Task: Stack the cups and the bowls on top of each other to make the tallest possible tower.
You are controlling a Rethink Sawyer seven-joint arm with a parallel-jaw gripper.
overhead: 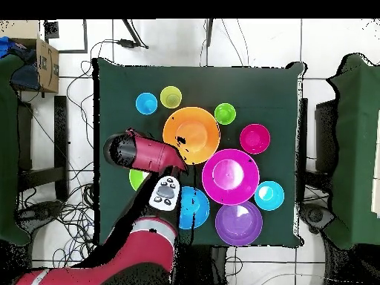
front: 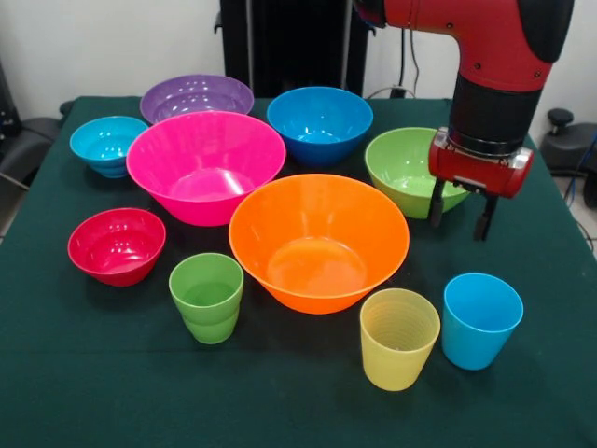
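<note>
Front view shows open empty jaws (front: 461, 215) beside green bowl (front: 406, 168), overhead view hides both under arm (overhead: 145, 152)

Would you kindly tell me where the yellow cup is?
Front view: the yellow cup stands upright near the front edge, right of centre, between the orange bowl and the blue cup.

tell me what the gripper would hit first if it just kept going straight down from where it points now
Most likely the table: the open gripper points down with its fingers hanging between the green bowl and the blue cup. Depth is unclear, so it could just miss and meet the table instead.
</note>
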